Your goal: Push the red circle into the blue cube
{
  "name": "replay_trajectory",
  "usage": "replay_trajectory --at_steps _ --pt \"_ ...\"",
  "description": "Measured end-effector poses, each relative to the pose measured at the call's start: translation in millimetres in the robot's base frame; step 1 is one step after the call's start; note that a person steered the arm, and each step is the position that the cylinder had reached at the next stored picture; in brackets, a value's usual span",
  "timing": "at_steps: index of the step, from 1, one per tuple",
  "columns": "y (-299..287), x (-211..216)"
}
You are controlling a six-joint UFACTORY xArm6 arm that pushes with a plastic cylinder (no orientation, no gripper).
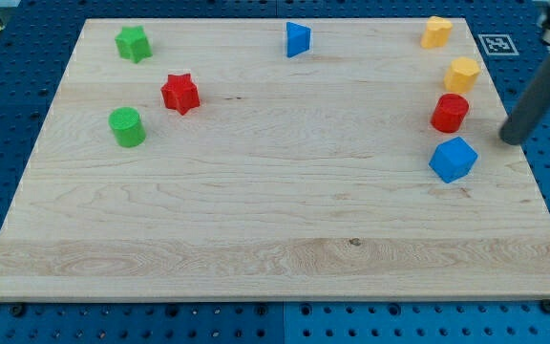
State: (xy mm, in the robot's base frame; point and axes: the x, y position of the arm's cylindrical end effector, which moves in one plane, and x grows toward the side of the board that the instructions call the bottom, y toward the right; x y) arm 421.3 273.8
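**Red circle sits just above the blue cube at the board's right side**

The red circle (450,113), a short cylinder, stands near the right edge of the wooden board (275,220), in the right middle of the frame. Just below it and slightly to the right is the blue cube (453,160); the two look very close, and whether they touch cannot be told. Directly above the red circle lies a yellow block (462,74) of faceted shape, near it, and a second yellow block (436,32) sits at the upper right corner of the board.

My tip (513,140) is at the frame's right, to the right of the red circle and up and right of the blue cube, apart from both. The arm carries a plain rod, so there are no jaws to describe.

A blue triangular block (298,39) lies at top centre. At upper left are a green star (134,44), a red star (180,94) and a green cylinder (127,127). No containers show; every block rests on the bare board.
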Motion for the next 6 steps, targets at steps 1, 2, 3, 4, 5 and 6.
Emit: replay_trajectory --at_steps 1,2,3,4,5,6 --pt "-9.6 -25.2" --pt "-25.6 -36.3" --pt "-50.5 -49.2" --pt "-50.5 -26.4" --pt "-50.5 -24.4" --pt "-50.5 -21.2"
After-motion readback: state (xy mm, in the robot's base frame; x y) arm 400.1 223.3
